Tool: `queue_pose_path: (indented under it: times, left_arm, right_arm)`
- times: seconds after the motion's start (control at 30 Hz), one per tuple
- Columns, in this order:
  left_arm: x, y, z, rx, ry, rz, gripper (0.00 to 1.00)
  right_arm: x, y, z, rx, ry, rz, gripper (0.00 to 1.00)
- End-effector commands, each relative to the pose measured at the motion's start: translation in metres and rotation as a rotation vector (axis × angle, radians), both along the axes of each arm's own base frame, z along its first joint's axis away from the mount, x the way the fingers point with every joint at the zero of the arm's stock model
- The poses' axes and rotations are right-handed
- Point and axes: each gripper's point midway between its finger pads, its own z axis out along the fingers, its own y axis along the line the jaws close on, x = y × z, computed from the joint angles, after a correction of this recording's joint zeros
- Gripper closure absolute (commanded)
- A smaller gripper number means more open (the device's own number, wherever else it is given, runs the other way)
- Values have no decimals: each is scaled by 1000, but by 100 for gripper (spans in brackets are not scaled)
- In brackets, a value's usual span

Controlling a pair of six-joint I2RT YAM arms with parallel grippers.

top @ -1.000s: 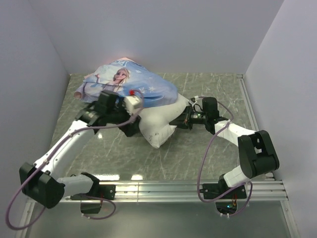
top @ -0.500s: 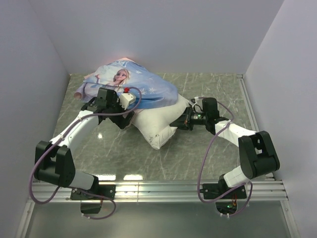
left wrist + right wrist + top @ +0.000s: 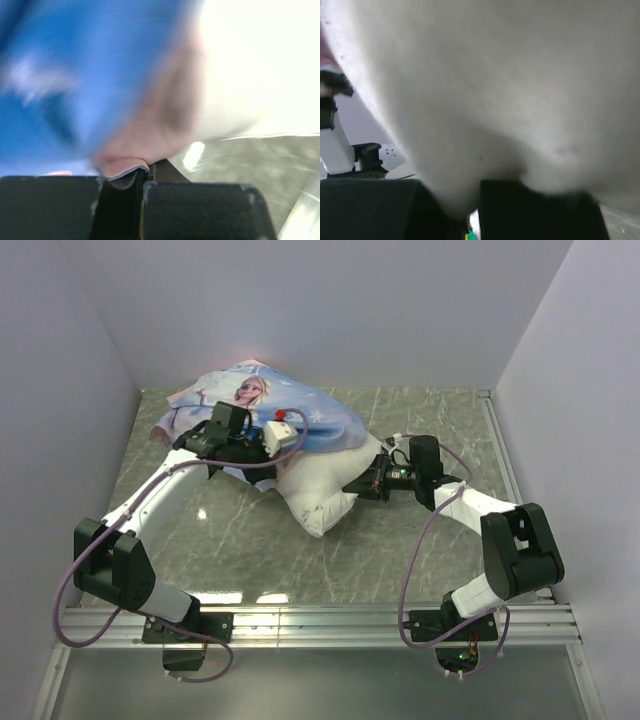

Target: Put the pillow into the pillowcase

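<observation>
Toward the far left of the surface, at about 11 o'clock from the arm bases, the pillowcase lies heaped with its blue princess print up. The pillow juts out from under its near edge. The pillow's long axis seems to run from 11 o'clock, where it disappears under the print, to 5 o'clock, where a bare white corner points back at the bases.

The left end effector is at the case's mouth, on the 9 o'clock side of the exposed pillow. Its wrist view shows it clamped narrow on a fold of the pink hem. The uncovered part of the pillow lies at roughly 4 o'clock from that grip, so I'd judge the hem has to be drawn that way. The left arm is plainly the nearer one for it.

The right end effector sits at the pillow's 3 o'clock edge, pinched tight on a tuck of white fabric. From there the case mouth lies at about 10 o'clock. That looks like the way to feed or brace the pillow.

As a container, the case seems to hold the far portion of the pillow and nothing else I can see. How deep it reaches I can't tell under the cloth. A good share is outside, so the job looks partway done.
</observation>
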Motion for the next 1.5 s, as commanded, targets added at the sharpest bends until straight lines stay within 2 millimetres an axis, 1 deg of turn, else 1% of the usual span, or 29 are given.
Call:
queue_pose_path:
  times: [0.0,0.03,0.07,0.13,0.17,0.27,0.33,0.43,0.47,0.53,0.6,0.63,0.7,0.73,0.77,0.8,0.83,0.87,0.9,0.93,1.0,1.03,1.13,1.17,1.3,1.33,1.4,1.43,1.47]
  left_arm:
    - [-89,-84,66,-217,71,-396,100]
    - [-103,-96,74,-236,90,-447,100]
    - [-127,-118,89,-263,132,-530,100]
    - [-153,-140,104,-310,196,-634,100]
    - [-169,-157,114,-317,223,-700,100]
    - [-178,-177,113,-331,284,-767,100]
    - [-173,-178,103,-304,308,-760,100]
    - [-157,-169,87,-280,293,-720,100]
    - [-152,-157,80,-276,302,-673,99]
    - [-150,-143,72,-243,265,-640,84]
    - [-145,-130,65,-175,222,-590,68]
    - [-148,-122,70,-167,204,-575,49]
    - [-141,-109,85,-199,193,-511,35]
    - [-138,-105,106,-251,174,-461,12]
    - [-118,-92,121,-296,148,-378,8]
    - [-106,-85,135,-339,126,-313,1]
    - [-89,-78,160,-406,78,-216,1]
    - [-67,-59,168,-419,44,-110,1]
    - [-58,-51,173,-422,18,-66,1]
    - [-37,-38,170,-379,-22,68,1]
    - [-18,-23,154,-299,-46,175,1]
    - [-3,-13,133,-225,-38,244,1]
    - [15,-2,96,-121,11,335,1]
    - [20,-1,91,-109,13,346,1]
    - [44,-19,81,-144,19,362,1]
    - [50,-29,72,-144,46,352,1]
    - [54,-39,64,-156,80,330,2]
    - [59,-46,57,-167,99,318,9]
    - [53,-60,59,-211,136,251,15]
  right_arm:
    - [12,14,33,88,-96,18,100]
    - [15,16,32,91,-90,13,100]
    - [18,20,37,103,-99,9,100]
    - [21,25,40,117,-91,1,100]
    - [24,28,46,143,-86,-9,100]
    - [27,35,51,164,-84,-11,100]
    - [28,36,51,156,-93,-17,100]
    - [24,32,45,111,-118,-20,100]
    - [21,30,36,81,-124,-14,100]
    - [15,27,26,45,-117,-6,100]
    - [8,23,10,-9,-152,19,100]
    - [6,21,4,-28,-157,27,100]
    - [-2,15,-14,-98,-182,64,100]
    - [-5,13,-18,-119,-193,76,100]
    - [-9,8,-29,-172,-221,98,100]
    - [-11,5,-32,-196,-237,110,100]
    - [-16,2,-39,-218,-224,125,100]
    - [-18,-2,-44,-245,-256,146,100]
    - [-20,-4,-48,-260,-262,157,100]
    - [-22,-6,-50,-276,-271,165,100]
    - [-26,-9,-53,-296,-304,182,100]
    - [-28,-11,-54,-303,-310,187,100]
    - [-32,-13,-54,-319,-366,213,100]
    - [-33,-13,-53,-322,-382,222,100]
    - [-39,-13,-54,-341,-432,253,100]
    - [-40,-14,-56,-356,-446,263,100]
    - [-41,-13,-56,-365,-470,276,100]
    - [-40,-14,-57,-377,-487,281,100]
    - [-39,-14,-57,-381,-498,284,100]
